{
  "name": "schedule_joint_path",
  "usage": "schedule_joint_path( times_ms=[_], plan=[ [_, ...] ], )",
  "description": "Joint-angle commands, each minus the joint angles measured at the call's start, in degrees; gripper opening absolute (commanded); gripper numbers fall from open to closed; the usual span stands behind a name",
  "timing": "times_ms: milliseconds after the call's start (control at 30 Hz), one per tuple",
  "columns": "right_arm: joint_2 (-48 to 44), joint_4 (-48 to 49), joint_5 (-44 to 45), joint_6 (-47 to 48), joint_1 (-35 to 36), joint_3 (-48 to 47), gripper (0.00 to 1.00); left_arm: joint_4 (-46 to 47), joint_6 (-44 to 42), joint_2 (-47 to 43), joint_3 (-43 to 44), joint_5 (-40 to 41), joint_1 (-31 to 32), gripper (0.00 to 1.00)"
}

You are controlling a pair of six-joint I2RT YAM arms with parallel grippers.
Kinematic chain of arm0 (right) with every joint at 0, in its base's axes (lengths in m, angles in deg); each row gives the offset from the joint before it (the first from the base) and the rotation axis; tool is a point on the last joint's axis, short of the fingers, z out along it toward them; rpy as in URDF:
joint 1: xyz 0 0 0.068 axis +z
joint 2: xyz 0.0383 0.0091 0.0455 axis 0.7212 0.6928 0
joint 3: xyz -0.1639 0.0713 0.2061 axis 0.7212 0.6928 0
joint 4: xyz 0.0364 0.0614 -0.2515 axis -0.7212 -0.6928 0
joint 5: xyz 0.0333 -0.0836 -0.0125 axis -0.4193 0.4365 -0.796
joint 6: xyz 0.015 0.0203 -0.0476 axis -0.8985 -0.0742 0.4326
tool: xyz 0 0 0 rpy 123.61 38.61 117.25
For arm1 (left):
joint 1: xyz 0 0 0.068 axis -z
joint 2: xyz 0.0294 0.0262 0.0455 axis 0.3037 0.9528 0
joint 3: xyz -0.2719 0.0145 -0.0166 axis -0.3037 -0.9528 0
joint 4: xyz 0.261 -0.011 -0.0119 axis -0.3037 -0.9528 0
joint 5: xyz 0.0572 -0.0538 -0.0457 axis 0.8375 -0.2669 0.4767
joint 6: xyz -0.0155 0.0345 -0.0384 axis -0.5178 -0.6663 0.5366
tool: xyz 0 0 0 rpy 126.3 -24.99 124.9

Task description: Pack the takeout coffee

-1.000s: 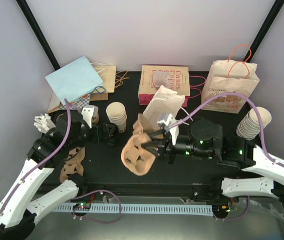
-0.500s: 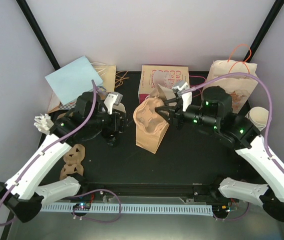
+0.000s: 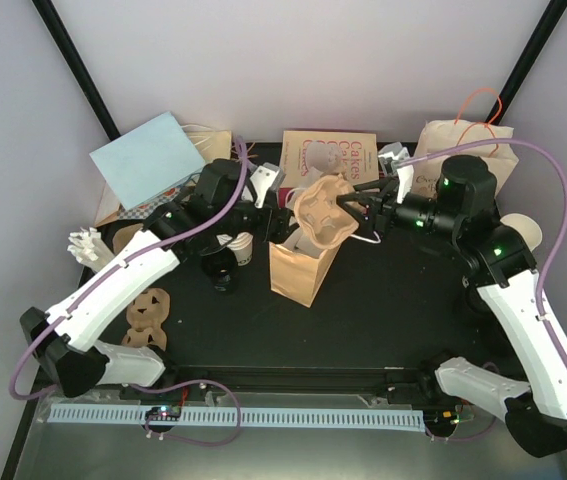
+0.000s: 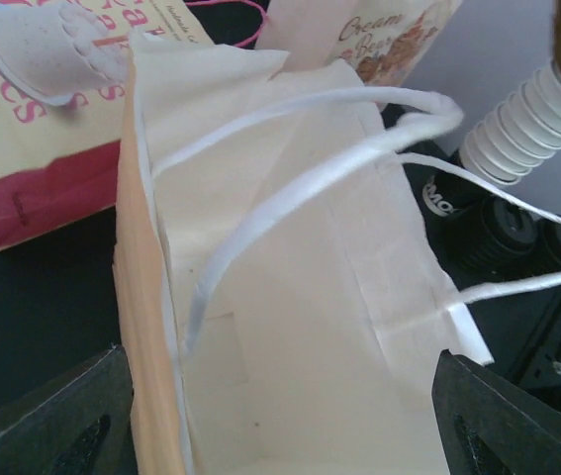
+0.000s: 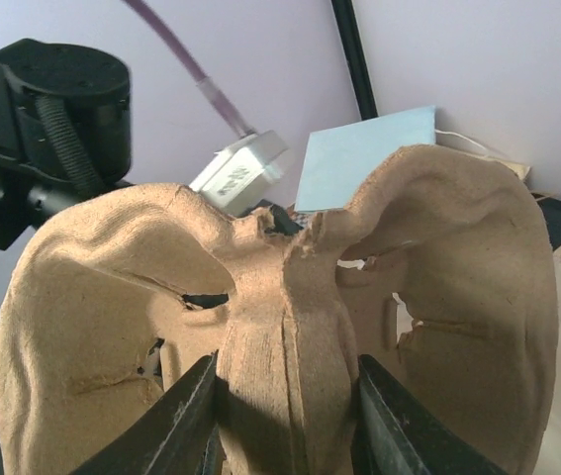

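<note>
My right gripper (image 3: 360, 205) (image 5: 285, 416) is shut on the middle ridge of a brown moulded-pulp cup carrier (image 3: 325, 208) (image 5: 280, 297). It holds the carrier in the air over the mouth of an upright tan paper bag (image 3: 298, 272). My left gripper (image 3: 285, 215) (image 4: 280, 435) is open, its fingers (image 4: 52, 426) standing either side of the bag's white-lined mouth (image 4: 290, 327). The bag's white string handles arch across that view. A single small cream cup, the takeout coffee (image 4: 47, 49) (image 3: 324, 160), lies on its side against the pink-lettered Cakes box (image 3: 353, 150), behind the bag.
A stack of cream cups (image 3: 235, 247) stands just left of the bag, half under my left arm, and another stack (image 3: 521, 232) at the right. Spare pulp carriers (image 3: 148, 320) lie front left. A light blue bag (image 3: 143, 160) and a printed Cream bag (image 3: 463, 165) stand along the back.
The right arm carried the carrier back over the bag. The left arm swung right to the bag's mouth, its jaws narrowing a little.
</note>
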Motion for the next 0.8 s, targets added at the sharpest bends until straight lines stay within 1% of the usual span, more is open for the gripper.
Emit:
schedule_joint_path(
  times_ms=[0, 67, 133, 233, 300, 433, 467, 500, 567, 767],
  plan=[
    [-1.2, 1.8, -4.6, 0.3, -0.8, 0.8, 0.34, -1.3, -1.1, 3.0, 3.9, 8.0, 0.7, 0.84],
    [-0.5, 1.3, -5.5, 1.3, -0.9, 0.8, 0.34, -2.0, 0.5, 4.4, 4.9, 11.0, 0.3, 0.76],
    [0.1, 1.0, -6.5, 2.6, -1.0, 0.7, 0.34, -2.1, 2.0, 5.2, 5.8, 10.7, -0.5, 0.63],
    [0.9, -0.1, -5.5, 5.8, -1.3, 0.6, 0.34, -0.4, 3.6, 5.5, 5.6, 7.9, -1.7, 0.44],
    [1.3, -0.9, -4.1, 7.8, -1.5, 0.6, 0.34, 0.4, 4.2, 5.8, 5.6, 5.6, -2.5, 0.29],
    [2.6, -1.9, -1.0, 11.1, -1.7, 0.6, 0.34, 0.7, 5.2, 6.5, 5.5, 2.5, -3.9, 0.05],
    [3.1, -2.0, -0.3, 11.8, -1.7, 0.6, 0.34, 0.7, 5.5, 6.5, 5.4, 1.7, -4.4, 0.02],
    [3.6, -2.3, 0.3, 12.3, -1.7, 0.5, 0.34, 0.7, 5.7, 6.5, 5.3, 1.0, -4.7, 0.02],
    [5.0, -2.6, 0.7, 13.5, -1.7, -0.3, 0.34, 1.1, 5.9, 6.5, 4.9, -0.2, -5.2, 0.02],
    [11.0, -5.1, -2.4, 15.6, -1.7, -4.3, 0.34, 1.6, 6.6, 6.4, 4.2, -2.8, -6.1, 0.02]
  ],
)
